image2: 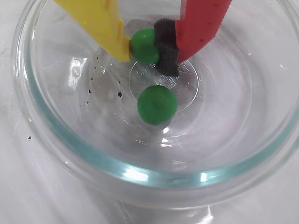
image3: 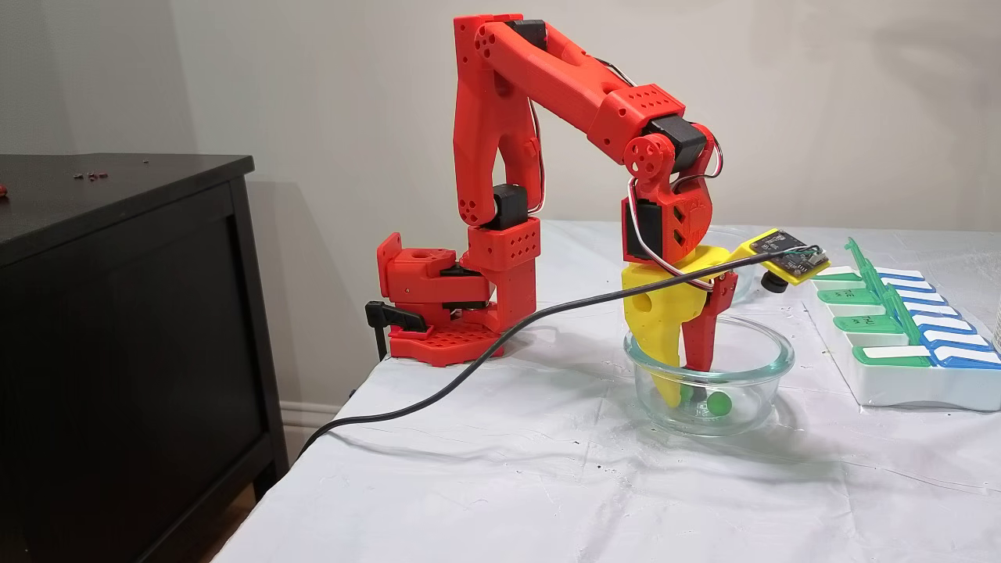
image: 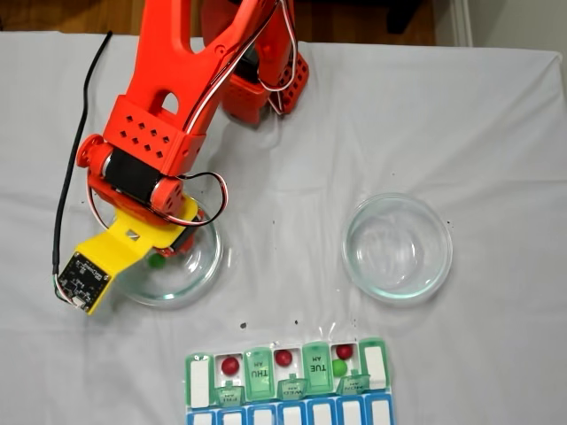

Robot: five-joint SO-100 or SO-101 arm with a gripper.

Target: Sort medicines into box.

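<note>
In the wrist view my gripper (image2: 147, 51) reaches down into a clear glass dish (image2: 60, 140). It is shut on a bright green ball (image2: 144, 44), held between the yellow finger (image2: 105, 25) and the black foam pad of the red finger (image2: 201, 23). A second green ball (image2: 157, 104) lies loose on the dish floor just below; it also shows in a fixed view (image3: 719, 403). The box (image: 257, 376) sits at the table's near edge with some lids up, holding three red balls (image: 230, 365) (image: 283, 358) (image: 345, 351) and one green ball (image: 339, 367).
A second glass dish (image: 397, 246) stands to the right of the first, with nothing in it. A black cable (image: 66, 177) trails along the white cloth left of the arm. The arm's red base (image3: 438, 313) is clamped at the table's far end. Tiny black specks dot the cloth.
</note>
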